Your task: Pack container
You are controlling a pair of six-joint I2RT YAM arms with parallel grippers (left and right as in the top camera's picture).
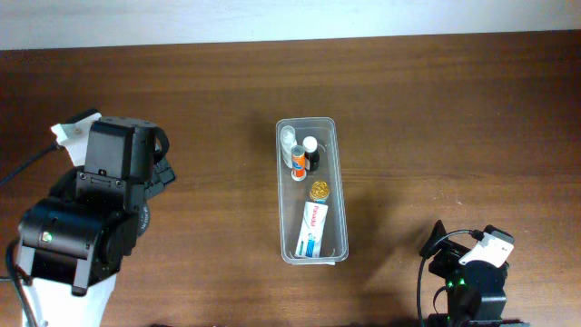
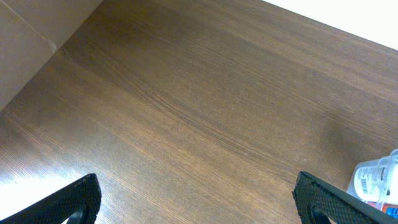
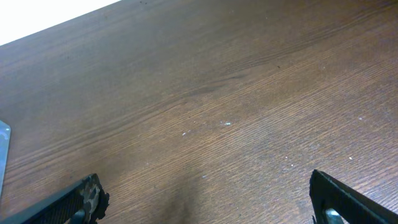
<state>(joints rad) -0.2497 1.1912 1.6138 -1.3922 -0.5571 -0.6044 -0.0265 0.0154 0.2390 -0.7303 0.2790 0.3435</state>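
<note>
Container (image 1: 280, 191), clear narrow plastic tub, rounded corners, bottles (image 1: 301, 154) and box (image 1: 314, 229) inside

left arm (image 1: 91, 218): black, white base, cable | right arm (image 1: 467, 282): black, green light

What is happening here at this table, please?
Two robot arms are on either side of a clear container in the middle of the table. A white medicine box, some small bottles and a small gold-coloured item are inside it. At this moment neither arm handles anything: the left gripper and the right gripper are both open, empty and away from the container.
</note>
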